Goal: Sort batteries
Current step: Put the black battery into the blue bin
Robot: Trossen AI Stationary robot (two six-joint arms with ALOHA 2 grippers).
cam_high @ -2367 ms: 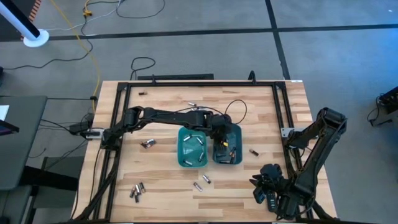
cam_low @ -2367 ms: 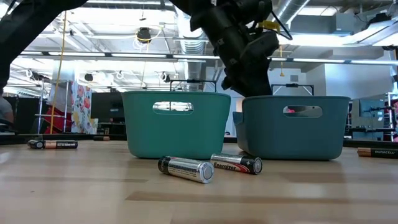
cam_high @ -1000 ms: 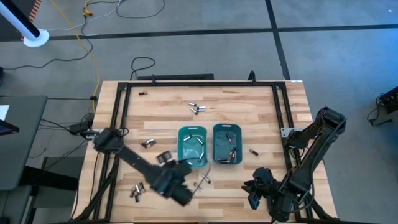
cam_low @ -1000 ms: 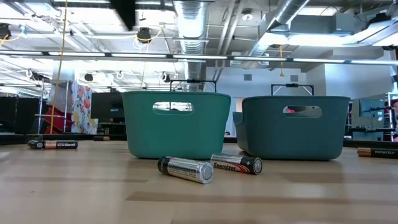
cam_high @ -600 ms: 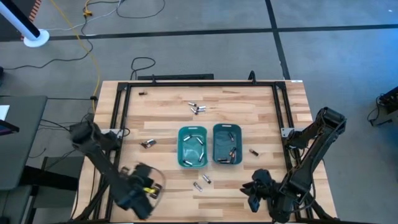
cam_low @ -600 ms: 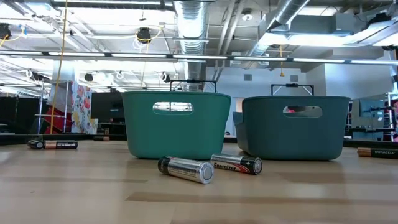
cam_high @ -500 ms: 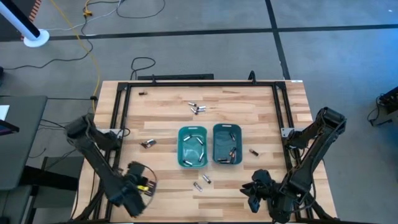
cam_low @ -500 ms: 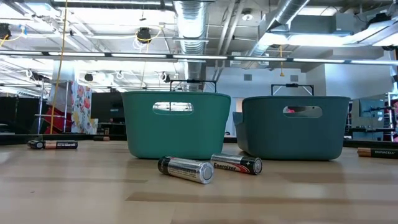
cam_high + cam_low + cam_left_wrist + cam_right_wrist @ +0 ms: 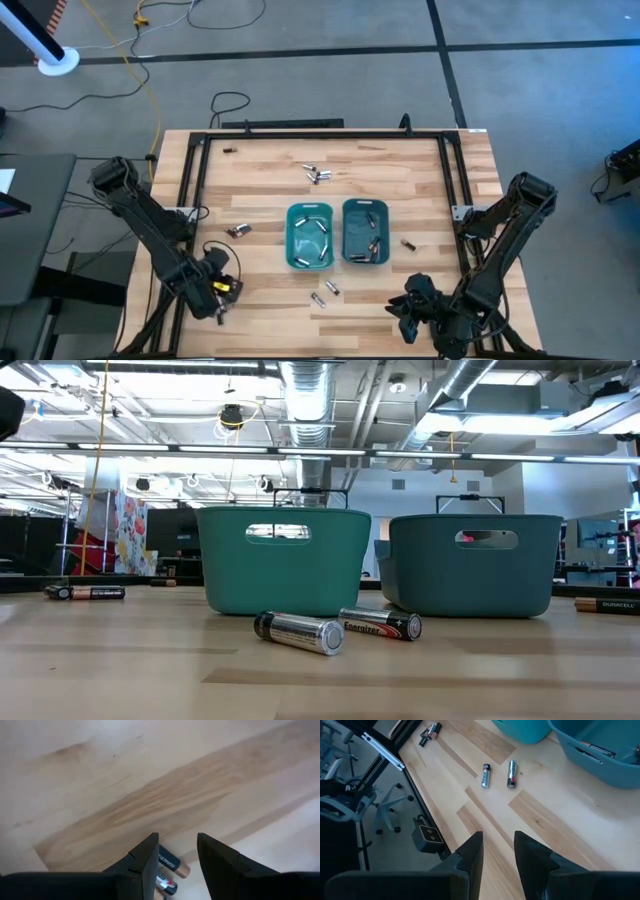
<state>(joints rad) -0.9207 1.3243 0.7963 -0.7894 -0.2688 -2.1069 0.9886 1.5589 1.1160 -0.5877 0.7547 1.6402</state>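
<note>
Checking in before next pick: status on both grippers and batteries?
Left gripper open, empty, above at least three batteries. Right gripper open, empty, waiting. Nothing in the way.

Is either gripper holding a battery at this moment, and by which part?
Nothing is held. The left gripper is open above at least three batteries on the table; the right gripper is open and empty.

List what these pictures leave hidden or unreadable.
- Low view: bin contents, hidden by the left teal bin and right teal bin walls.
- High view: battery labels, too small.
- Left wrist view: silver battery, partly behind the left hand.
- Low view: right arm absent, left arm mostly out of view.
</note>
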